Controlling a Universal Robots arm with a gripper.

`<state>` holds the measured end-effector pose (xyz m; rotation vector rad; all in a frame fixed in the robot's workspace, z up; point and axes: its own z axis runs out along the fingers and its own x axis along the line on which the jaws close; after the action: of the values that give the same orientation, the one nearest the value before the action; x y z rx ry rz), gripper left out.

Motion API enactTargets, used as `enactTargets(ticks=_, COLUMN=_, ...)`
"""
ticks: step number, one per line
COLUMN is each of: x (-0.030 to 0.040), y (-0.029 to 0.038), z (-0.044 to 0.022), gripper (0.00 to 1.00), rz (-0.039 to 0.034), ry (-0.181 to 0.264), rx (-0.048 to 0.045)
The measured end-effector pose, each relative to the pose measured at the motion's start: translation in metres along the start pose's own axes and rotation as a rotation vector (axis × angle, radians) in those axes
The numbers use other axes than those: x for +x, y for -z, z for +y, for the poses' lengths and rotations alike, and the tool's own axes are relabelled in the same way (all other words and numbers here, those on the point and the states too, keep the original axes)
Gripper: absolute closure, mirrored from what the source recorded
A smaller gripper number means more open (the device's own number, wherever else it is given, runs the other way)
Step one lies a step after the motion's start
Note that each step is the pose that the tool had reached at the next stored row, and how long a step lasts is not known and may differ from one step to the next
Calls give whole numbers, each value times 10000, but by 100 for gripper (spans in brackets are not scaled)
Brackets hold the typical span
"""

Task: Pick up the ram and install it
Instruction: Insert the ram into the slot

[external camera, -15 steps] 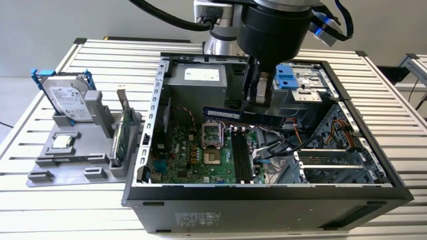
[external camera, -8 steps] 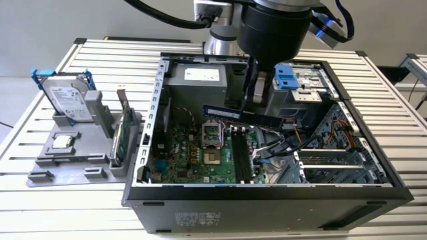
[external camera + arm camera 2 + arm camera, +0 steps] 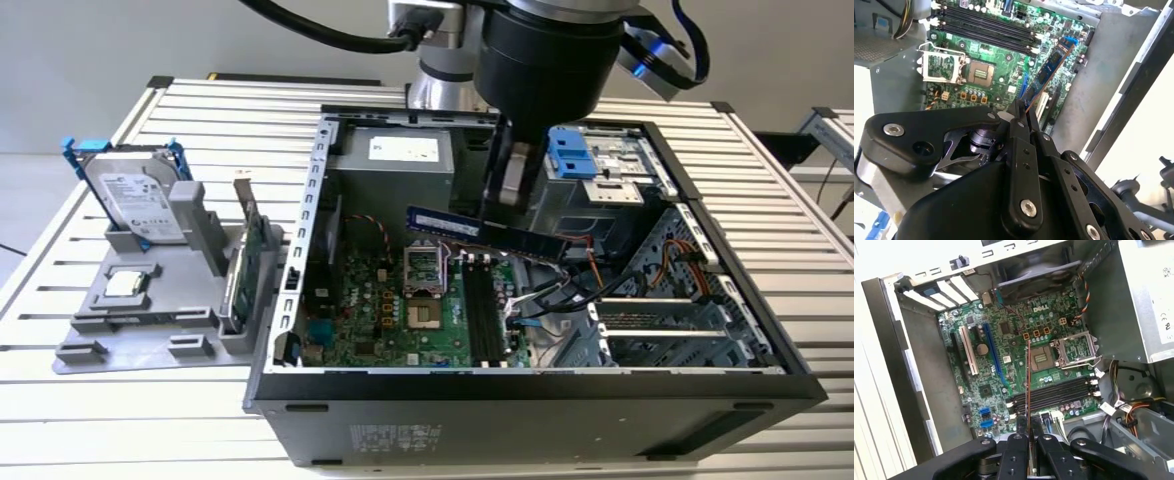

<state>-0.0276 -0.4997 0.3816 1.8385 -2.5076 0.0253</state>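
A wide metal bench (image 3: 200,110) carried a big open computer case (image 3: 534,390). The black arm (image 3: 547,60) reached down toward the case from above. A green motherboard (image 3: 400,310) lay flat at the bottom of the case. The end effector (image 3: 514,190) squeezed the ram (image 3: 487,232) tight between its fingers (image 3: 1016,450) and held it thin edge down. The ram hung in the air over the open case, well above the long black slots (image 3: 483,310) - not in them.
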Motion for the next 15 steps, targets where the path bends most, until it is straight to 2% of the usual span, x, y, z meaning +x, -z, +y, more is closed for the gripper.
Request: enactTargets(ticks=15, x=0, y=0, z=0, gripper=100, rz=-6, ry=-1167, rx=-42)
